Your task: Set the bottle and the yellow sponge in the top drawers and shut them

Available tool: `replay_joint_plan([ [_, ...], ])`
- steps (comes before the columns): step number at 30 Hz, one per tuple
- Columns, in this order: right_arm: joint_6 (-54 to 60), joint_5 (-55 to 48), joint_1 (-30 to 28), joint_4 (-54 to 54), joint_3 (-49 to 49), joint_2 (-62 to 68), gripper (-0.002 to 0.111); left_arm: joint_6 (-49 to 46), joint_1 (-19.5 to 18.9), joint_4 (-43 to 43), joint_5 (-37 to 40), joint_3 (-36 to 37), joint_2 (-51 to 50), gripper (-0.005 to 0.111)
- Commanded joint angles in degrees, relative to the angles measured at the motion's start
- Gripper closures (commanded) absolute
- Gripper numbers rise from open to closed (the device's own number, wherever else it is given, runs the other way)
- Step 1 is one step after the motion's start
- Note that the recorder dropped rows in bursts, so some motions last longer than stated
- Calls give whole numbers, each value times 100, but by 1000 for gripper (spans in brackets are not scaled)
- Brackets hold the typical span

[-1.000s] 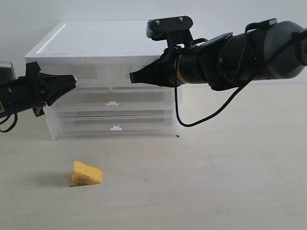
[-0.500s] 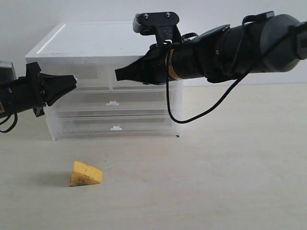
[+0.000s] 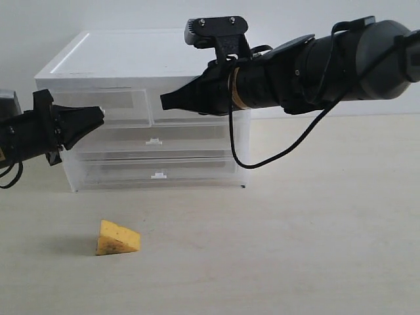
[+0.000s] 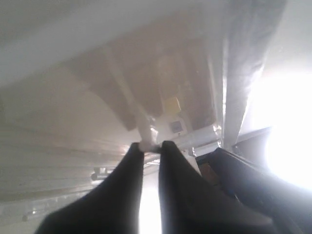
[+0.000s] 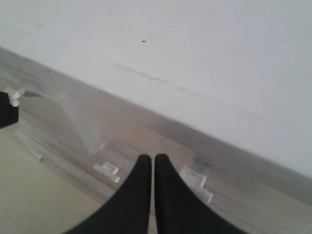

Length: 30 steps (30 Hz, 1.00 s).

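Exterior view: a translucent cabinet [image 3: 131, 56] with a white top stands at the back of a pale table [image 3: 295, 249], and both arms reach toward its upper row. The two half-width top drawers [image 3: 128, 111] look pushed in, level with the cabinet front, above the two wide drawers [image 3: 154, 149] that carry small white tabs. The left hand [image 3: 102, 117] comes in from the left edge of the picture, held level, with its tip at the front of the left top drawer. In the left wrist view the left hand [image 4: 151, 146] has its dark fingers [image 4: 131, 165] drawn nearly together on a small white tab handle [image 4: 147, 142], which sits right at their tips; the picture is blurred and glaring, so how firmly it is pinched is hard to tell. The right hand [image 3: 164, 102] reaches across from the right, its tip in front of the right top drawer, near the seam between the two. In the right wrist view the right hand [image 5: 152, 158] has its fingers pressed together with nothing between them. A black cable [image 3: 262, 161] loops below that arm. The yellow sponge [image 3: 118, 239] lies on the table in front of the cabinet's left part, well apart from both hands, its speckled side facing the camera.
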<state>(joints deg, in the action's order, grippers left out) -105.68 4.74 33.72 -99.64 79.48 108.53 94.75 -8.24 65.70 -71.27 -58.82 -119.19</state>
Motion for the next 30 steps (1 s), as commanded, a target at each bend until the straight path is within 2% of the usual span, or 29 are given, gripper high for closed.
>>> replay_joint_plan([
  [1, 5, -113, -1, -28, -12, -46, 108, -118, 26, 519, 130, 193, 65, 103],
  [9, 108, -237, -1, -28, -12, 138, 108, -486, 26, 468, 130, 936, 976, 103],
  [15, 108, -45, -1, -15, -12, 276, 108, -294, 12, 228, 130, 1005, 1248, 102],
  [17, 120, -140, -1, -15, -12, 276, 108, -306, -21, 169, 140, 1005, 1248, 92],
  [19, 128, -181, -1, -15, -12, 276, 108, -306, -86, 134, 219, 1005, 1248, 77],
  [21, 128, -278, -1, -15, -12, 276, 108, -350, -129, 112, 153, 982, 1248, 55],
  [23, 128, -292, -1, -15, -12, 276, 108, -428, -129, 62, 153, 944, 1248, 39],
  [25, 128, -265, -1, -15, -12, 276, 108, -428, -129, -111, 301, 944, 1238, 40],
  [30, 128, -237, -1, -15, -12, 276, 108, -428, -129, -446, 384, 894, 1062, 64],
])
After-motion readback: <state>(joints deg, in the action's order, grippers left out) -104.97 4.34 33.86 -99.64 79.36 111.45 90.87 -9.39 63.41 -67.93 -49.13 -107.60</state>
